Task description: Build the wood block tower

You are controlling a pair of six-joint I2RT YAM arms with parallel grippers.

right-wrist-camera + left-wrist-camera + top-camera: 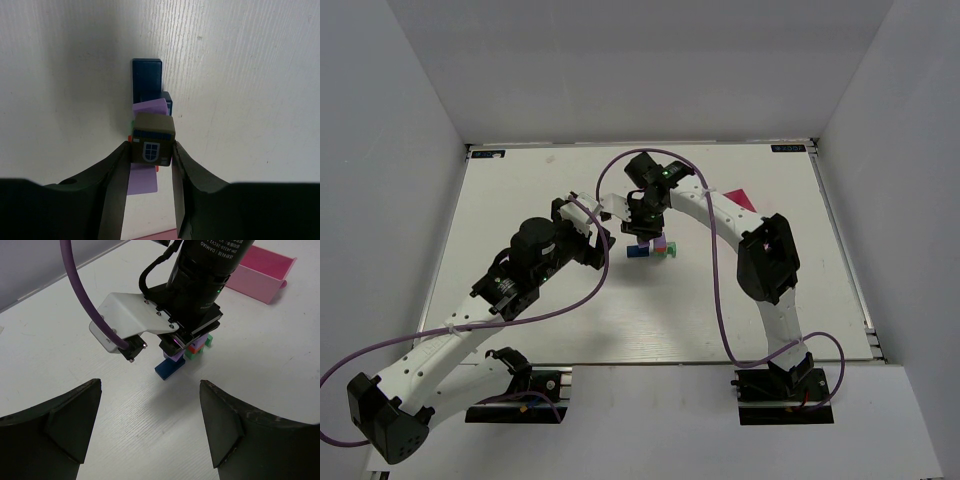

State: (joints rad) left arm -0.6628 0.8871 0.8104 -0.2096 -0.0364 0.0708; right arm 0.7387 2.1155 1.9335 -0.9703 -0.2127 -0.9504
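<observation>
while the left gripper (150, 386) hangs wide open and empty, looks like a block's about to go on top
the wood block tower (175, 359) sits just ahead of the left gripper and straight under the right gripper (151, 148), which is clamped on a dark window-printed block (152, 134). i'd square it over the purple block (148, 106), lower straight down, and release only once it's seated, since the stack looks offset.
</observation>
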